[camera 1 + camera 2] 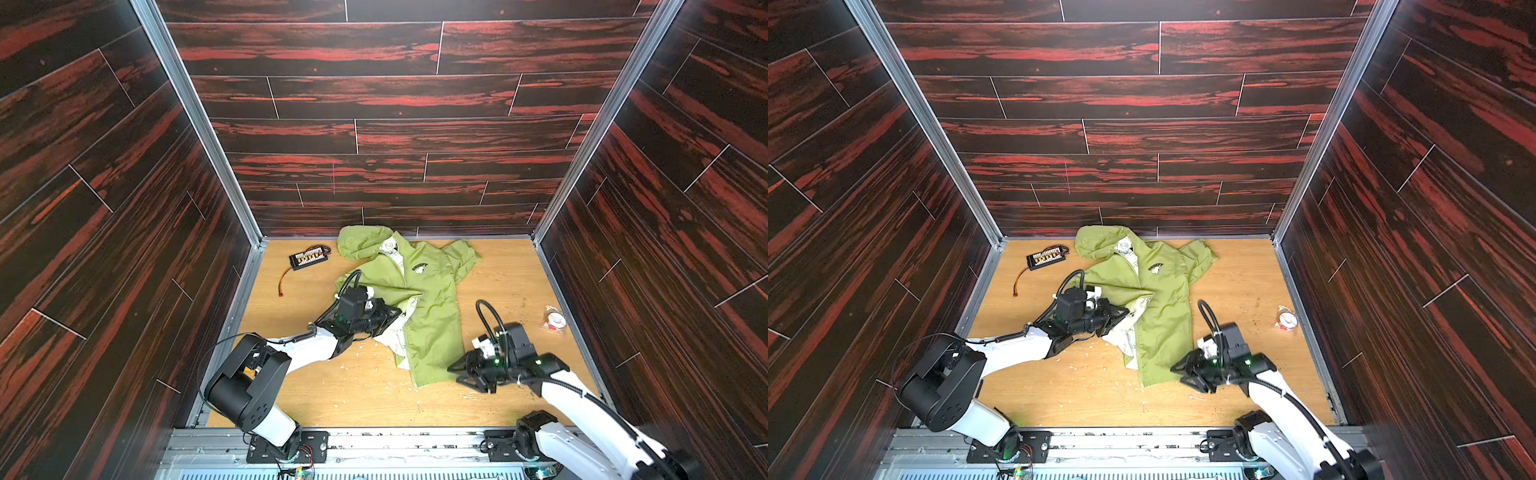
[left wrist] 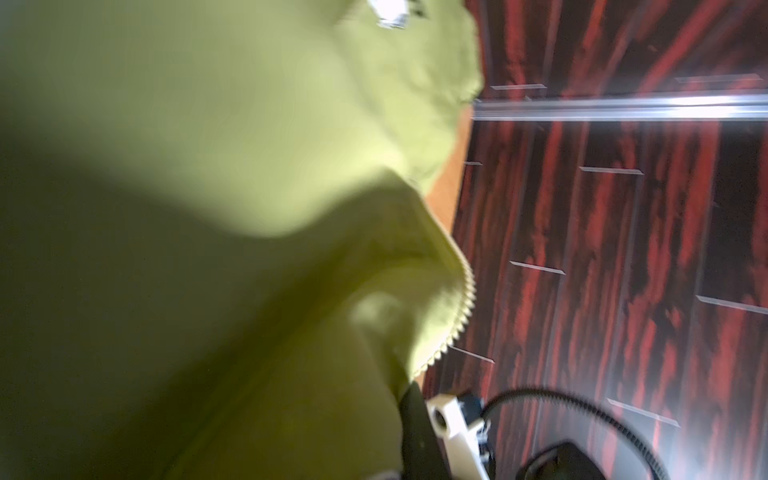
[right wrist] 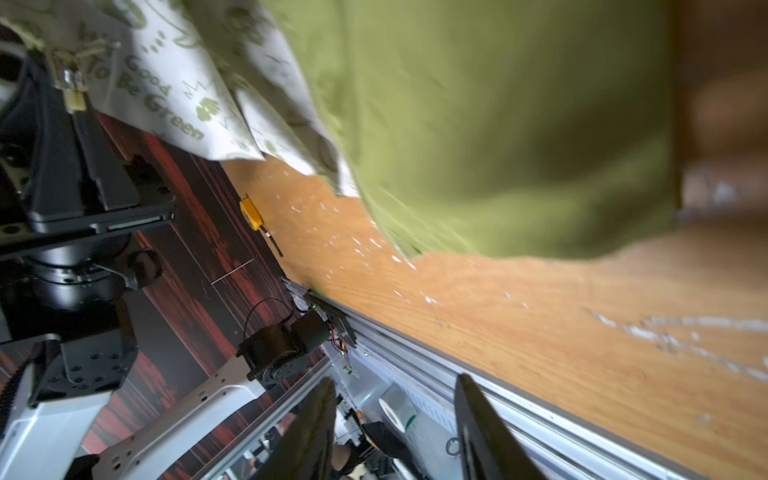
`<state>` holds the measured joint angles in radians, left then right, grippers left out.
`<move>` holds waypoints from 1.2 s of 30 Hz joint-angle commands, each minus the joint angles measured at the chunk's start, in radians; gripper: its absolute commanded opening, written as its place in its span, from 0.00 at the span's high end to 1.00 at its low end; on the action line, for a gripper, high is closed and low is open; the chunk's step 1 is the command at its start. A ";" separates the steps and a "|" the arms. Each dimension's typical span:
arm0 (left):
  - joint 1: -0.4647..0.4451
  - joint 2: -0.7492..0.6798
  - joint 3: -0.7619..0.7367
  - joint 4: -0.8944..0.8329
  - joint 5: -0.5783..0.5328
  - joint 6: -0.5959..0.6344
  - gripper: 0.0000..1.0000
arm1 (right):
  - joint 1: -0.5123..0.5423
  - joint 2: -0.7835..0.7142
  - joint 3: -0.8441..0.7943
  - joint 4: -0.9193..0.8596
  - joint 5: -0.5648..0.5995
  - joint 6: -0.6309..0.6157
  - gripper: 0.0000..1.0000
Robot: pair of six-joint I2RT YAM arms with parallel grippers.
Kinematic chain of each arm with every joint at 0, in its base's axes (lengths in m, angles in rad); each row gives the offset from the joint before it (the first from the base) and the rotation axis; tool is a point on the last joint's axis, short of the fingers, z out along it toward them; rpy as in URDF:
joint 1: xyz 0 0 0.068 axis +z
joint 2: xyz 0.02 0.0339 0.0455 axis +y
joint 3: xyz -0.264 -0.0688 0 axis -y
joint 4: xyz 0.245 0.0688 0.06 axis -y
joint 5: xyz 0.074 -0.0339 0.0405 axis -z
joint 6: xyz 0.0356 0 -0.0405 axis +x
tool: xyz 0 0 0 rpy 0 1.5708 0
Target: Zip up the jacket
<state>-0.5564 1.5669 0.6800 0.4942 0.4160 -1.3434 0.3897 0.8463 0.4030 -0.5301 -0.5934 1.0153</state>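
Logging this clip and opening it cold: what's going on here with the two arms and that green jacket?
Two robot arms are handling a lime-green hooded jacket lying on the wooden table. The left gripper is shut on the jacket's front edge, beside the exposed white lining. The right gripper is open by the bottom hem, holding nothing. The front is not zipped: a bare row of zipper teeth shows in the left wrist view.
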 commanded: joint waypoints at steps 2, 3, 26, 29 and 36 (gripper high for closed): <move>0.001 0.002 -0.067 0.078 -0.054 -0.065 1.00 | 0.015 -0.109 -0.111 0.027 0.025 0.140 0.47; 0.001 0.008 -0.072 0.093 -0.051 -0.076 1.00 | 0.022 -0.123 -0.127 0.043 0.033 0.156 0.46; 0.002 -0.049 -0.157 0.144 -0.036 -0.107 1.00 | 0.400 0.630 -0.051 0.756 0.238 0.342 0.48; 0.003 -0.065 -0.170 0.144 -0.036 -0.107 1.00 | 0.414 0.686 -0.008 0.751 0.238 0.327 0.49; 0.008 -0.093 -0.186 0.136 -0.036 -0.106 1.00 | 0.413 0.739 0.034 0.733 0.269 0.322 0.58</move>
<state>-0.5552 1.5108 0.5045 0.6197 0.3836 -1.4452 0.8005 1.5269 0.4461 0.3073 -0.4450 1.3369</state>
